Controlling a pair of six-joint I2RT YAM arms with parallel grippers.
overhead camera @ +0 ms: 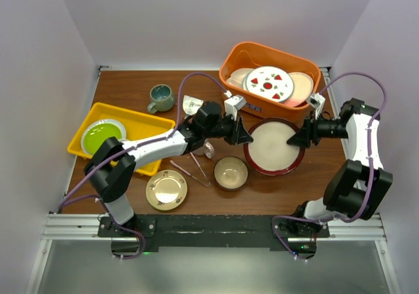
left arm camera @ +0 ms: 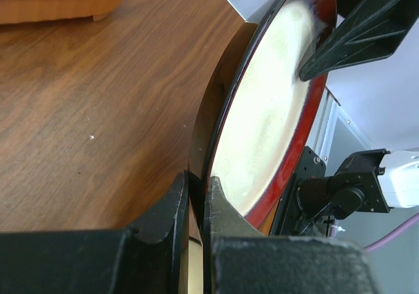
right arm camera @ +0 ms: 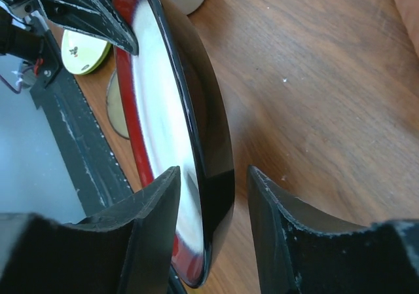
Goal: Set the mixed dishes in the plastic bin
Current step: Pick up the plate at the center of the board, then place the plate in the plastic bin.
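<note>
A large cream plate with a dark red rim (overhead camera: 275, 147) is held up above the table, in front of the orange plastic bin (overhead camera: 229, 68). My left gripper (overhead camera: 247, 137) is shut on its left rim; in the left wrist view the fingers (left arm camera: 196, 179) pinch the thin edge of the plate (left arm camera: 268, 110). My right gripper (overhead camera: 296, 139) stands open at the opposite edge. In the right wrist view its jaws (right arm camera: 213, 173) straddle the plate's black rim (right arm camera: 216, 143) with gaps on both sides. A strawberry-print plate (overhead camera: 270, 83) and cream dishes lie inside the bin.
A teal mug (overhead camera: 160, 97) stands at the back left. A lime-green plate (overhead camera: 101, 135) rests in a yellow tray (overhead camera: 141, 120). A bronze bowl (overhead camera: 230, 173), a gold plate (overhead camera: 166, 190) and thin pink tongs (overhead camera: 193, 169) lie near the front.
</note>
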